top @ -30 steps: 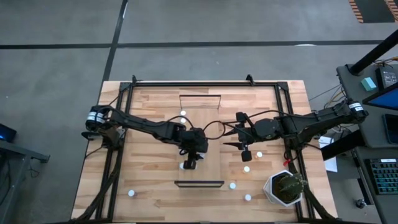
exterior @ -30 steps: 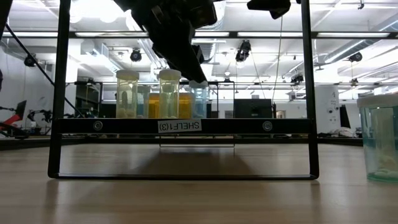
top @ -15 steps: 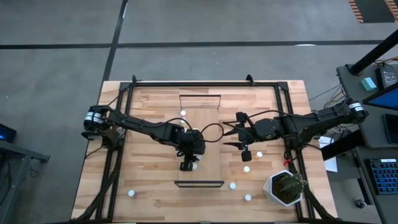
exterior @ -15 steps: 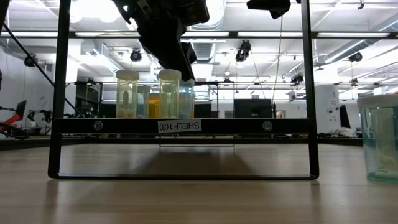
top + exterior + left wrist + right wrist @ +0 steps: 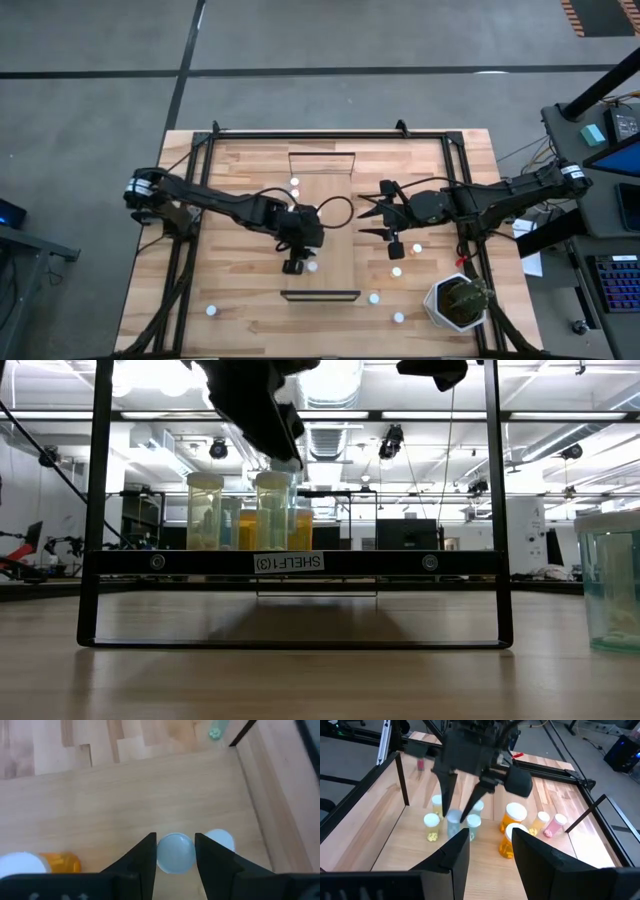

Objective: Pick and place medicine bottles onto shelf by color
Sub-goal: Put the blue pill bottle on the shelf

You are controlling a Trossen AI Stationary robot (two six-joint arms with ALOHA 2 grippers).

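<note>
Tabletop (image 5: 240, 300) is slatted light wood inside a dark frame; beyond it, a bright room with ceiling lights. Left gripper (image 5: 294, 262) sits over the shelf (image 5: 335, 225), near its labelled rail, fingers (image 5: 141, 860) clamped on a pale blue bottle (image 5: 175, 852) beside other bottles. Right gripper (image 5: 372, 217) hovers at the shelf's right edge, fingers spread, holding nothing. Loose bottles and a plant (image 5: 460, 300) occupy the table's right side.

one legible marking only: a white label (image 5: 288, 562) fixed at the middle of the dark front rail (image 5: 150, 562) of the shelf in the low view, reading "shelf1(3)"; no other text can be read.
</note>
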